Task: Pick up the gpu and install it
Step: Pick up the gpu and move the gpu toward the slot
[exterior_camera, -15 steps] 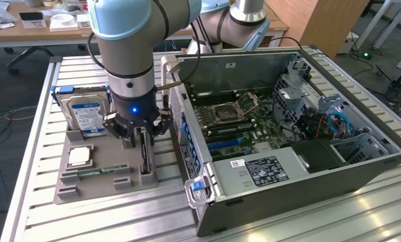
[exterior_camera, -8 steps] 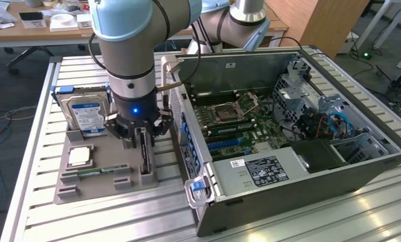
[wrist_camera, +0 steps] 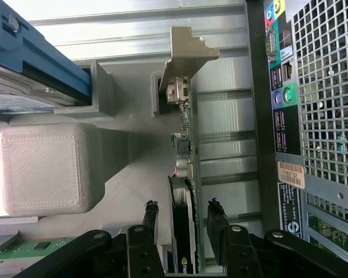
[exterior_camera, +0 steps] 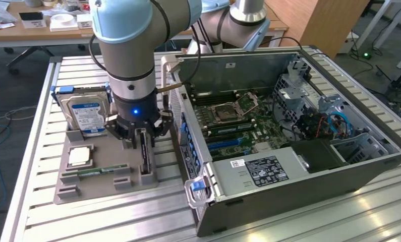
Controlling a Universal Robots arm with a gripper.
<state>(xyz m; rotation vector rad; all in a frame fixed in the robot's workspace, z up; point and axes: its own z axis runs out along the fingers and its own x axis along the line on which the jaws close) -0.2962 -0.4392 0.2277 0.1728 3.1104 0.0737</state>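
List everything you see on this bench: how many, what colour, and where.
gpu: one, dark, on edge in the tray
hard drive: one, silver with a blue-white label, upright in the tray
memory stick: one, green, flat in the tray
processor: one, silver, flat on the tray
tray: one, grey, exterior view's left
computer case: one, dark grey, open, exterior view's right
table: one, silver, slatted
gripper: one, black, open, fingers either side of the gpu
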